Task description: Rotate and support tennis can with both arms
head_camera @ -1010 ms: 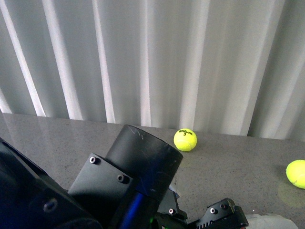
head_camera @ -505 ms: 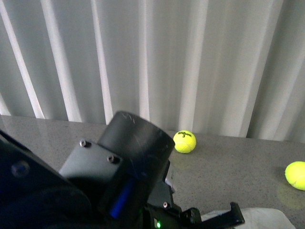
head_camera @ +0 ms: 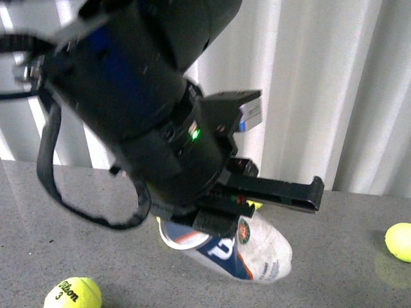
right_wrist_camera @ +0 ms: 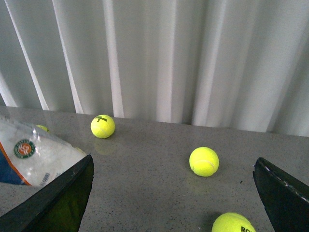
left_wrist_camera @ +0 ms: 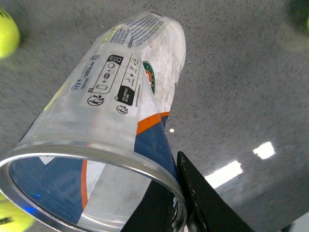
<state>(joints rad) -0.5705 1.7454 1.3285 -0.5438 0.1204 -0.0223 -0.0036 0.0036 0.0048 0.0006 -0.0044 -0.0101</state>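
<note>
White pleated curtain (head_camera: 308, 77) across the back, grey speckled countertop (head_camera: 359, 282) below it. The left arm (head_camera: 141, 96) fills most of the front view, big and black with its green light on. The right arm is not in that view.

The tennis can (head_camera: 257, 253) hangs under the left arm and is tilted. Its long axis runs from the open metal rim (left_wrist_camera: 96, 154), up at the wrist, down to the closed base near the countertop. I cannot tell whether the base touches the surface. The can looks empty.

The left gripper (left_wrist_camera: 176, 203) is clamped on the can's wall right at the rim. One black finger (left_wrist_camera: 203, 193) lies against the outside, and a dark shape shows through the plastic on the inside (probably the other finger).

The right gripper (right_wrist_camera: 169, 203) is spread wide and holds nothing. Only countertop and loose tennis balls (right_wrist_camera: 203, 161) lie ahead between its fingers.

Key relation: in the right wrist view the can's base end (right_wrist_camera: 34, 159) sits just outside one finger, not in the gap. The free lower end is the part nearest the right arm, with the axis slanting away from it up to the left gripper. My judgement is that the right gripper must shift sideways toward the can to bring that base end between its fingers, or under it, before it can support the can.
</note>
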